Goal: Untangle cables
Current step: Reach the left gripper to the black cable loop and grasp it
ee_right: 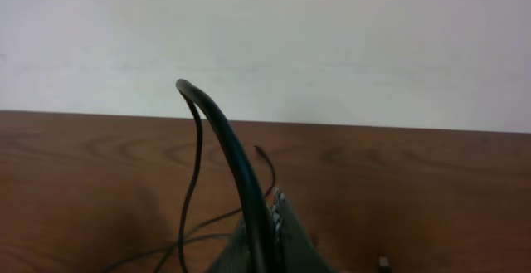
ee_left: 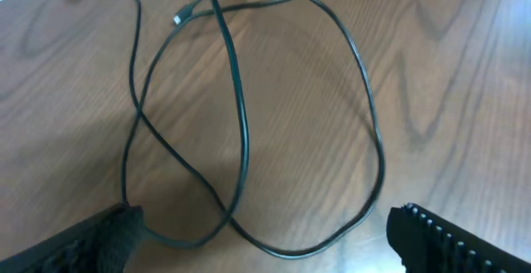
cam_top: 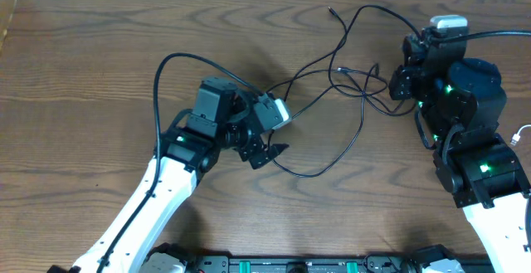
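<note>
Black cables (ee_left: 244, 140) looped on wooden table (cam_top: 83, 74), left claw (ee_left: 265, 227) wide above them, right claw (ee_right: 267, 231) pinching one cable

Top-down overhead; close wrists; shared cables (cam_top: 362, 115) (ee_left: 243, 132)

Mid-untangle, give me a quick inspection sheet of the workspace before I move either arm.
Surface: wooden table, brown grain.
Job's things: black cables looped and crossing mid-table; white cable end at the right edge, apart from them.
Clutter: nothing seen.
Grippers: left pincer open, empty, facing a loop; right pincer shut on one of the black cables, which arches up from it.
Cables: thicker arm wiring loops over the left arm.
Surroundings: pale wall behind the table.
</note>
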Robot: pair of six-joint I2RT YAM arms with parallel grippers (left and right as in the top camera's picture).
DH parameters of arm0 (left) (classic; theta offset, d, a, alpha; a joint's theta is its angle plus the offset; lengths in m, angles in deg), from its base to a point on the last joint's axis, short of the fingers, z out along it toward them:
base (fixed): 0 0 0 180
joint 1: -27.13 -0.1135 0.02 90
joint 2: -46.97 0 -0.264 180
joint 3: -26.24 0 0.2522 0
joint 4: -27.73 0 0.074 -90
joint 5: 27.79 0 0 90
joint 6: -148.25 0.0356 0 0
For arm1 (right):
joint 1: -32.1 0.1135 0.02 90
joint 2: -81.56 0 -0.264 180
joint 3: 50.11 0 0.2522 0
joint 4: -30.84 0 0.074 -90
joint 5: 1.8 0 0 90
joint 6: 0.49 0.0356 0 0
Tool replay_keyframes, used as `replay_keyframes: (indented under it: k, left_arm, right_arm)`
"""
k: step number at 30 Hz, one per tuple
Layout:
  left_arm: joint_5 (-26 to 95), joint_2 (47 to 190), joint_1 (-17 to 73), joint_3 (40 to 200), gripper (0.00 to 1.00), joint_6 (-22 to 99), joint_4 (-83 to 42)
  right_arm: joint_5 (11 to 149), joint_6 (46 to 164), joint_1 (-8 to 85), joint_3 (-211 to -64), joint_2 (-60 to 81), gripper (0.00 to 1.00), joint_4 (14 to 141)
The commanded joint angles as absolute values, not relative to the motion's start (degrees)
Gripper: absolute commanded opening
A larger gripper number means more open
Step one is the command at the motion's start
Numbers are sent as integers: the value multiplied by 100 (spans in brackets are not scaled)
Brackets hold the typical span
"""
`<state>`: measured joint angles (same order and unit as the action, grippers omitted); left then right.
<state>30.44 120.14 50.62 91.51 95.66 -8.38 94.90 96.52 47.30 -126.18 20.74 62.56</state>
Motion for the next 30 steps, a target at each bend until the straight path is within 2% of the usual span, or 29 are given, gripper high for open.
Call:
replay_keyframes:
  k: [1, 9, 23, 24, 25, 26, 27, 28, 30]
  left_arm:
    - [3248, 12328, 5287, 9273, 98, 9725, -751]
    - [3427, 13001, 5763, 9273, 98, 9723, -36]
    - [3510, 13716, 5781, 9273, 99, 9723, 346]
    - [3508, 13716, 5781, 9273, 88, 9723, 355]
    - [3510, 13716, 5781, 9273, 71, 9723, 360]
    - [3510, 13716, 5781, 9273, 37, 9723, 362]
    - [3512, 13716, 5781, 9273, 19, 9723, 364]
    - [3514, 13716, 5781, 9273, 8, 9723, 364]
    - [3512, 13716, 5781, 9273, 8, 9721, 360]
  right_arm:
    - [9354, 9720, 4704, -12672, 2089, 1, 6221]
    - [9197, 9720, 4704, -12672, 2089, 1, 6295]
    - [8928, 9718, 4704, -12672, 2083, 1, 6394]
    - [8930, 9718, 4702, -12672, 2083, 1, 6394]
    - [8930, 9718, 4702, -12672, 2083, 1, 6394]
    - [8930, 9718, 4702, -12672, 2079, 1, 6394]
    - [8930, 9718, 4702, -12672, 2079, 1, 6396]
    - [8928, 9718, 4702, -12672, 2079, 1, 6404]
    - [8933, 9718, 4702, -12672, 2079, 1, 6418]
